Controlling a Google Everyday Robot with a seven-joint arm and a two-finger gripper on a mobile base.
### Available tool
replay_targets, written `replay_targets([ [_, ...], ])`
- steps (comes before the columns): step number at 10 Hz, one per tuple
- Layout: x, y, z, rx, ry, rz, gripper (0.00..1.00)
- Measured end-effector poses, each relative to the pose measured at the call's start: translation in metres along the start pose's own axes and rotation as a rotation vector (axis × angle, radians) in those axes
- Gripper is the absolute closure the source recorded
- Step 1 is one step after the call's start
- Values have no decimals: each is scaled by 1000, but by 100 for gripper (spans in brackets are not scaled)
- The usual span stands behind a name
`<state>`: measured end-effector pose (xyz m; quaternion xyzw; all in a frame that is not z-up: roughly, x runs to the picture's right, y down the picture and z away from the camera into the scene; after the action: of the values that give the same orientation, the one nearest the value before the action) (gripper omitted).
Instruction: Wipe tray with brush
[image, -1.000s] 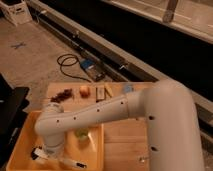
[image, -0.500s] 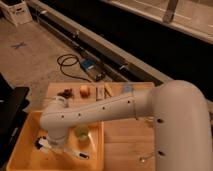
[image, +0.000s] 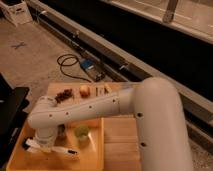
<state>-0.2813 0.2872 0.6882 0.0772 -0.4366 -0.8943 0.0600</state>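
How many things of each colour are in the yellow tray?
White: 1, the brush, by the gripper at the tray's left end
Green: 1, a small round thing
Dark: 1, a small thing beside it
Total: 3

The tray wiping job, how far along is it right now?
Done: the arm has reached into the yellow tray and the gripper sits low at its left side. In hand: the white brush lies across the tray floor at the gripper, in wiping position. Left: the floor around the green object shows no sign of being covered.
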Motion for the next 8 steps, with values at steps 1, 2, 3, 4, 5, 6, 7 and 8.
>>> replay_targets([
  [1, 1, -5, 5, 10, -10, -9, 100],
  [2, 0, -11, 7, 16, -19, 0, 100],
  [3, -9, -19, 5, 15, -28, 21, 100],
  [4, -17, -24, 2, 8, -29, 36, 100],
  [5, -34, -29, -5, -4, -30, 64, 100],
  [6, -49, -29, -12, -19, -28, 84, 100],
  [7, -62, -25, -18, -34, -22, 96, 100],
  [8, -67, -21, -21, -45, -17, 93, 100],
])
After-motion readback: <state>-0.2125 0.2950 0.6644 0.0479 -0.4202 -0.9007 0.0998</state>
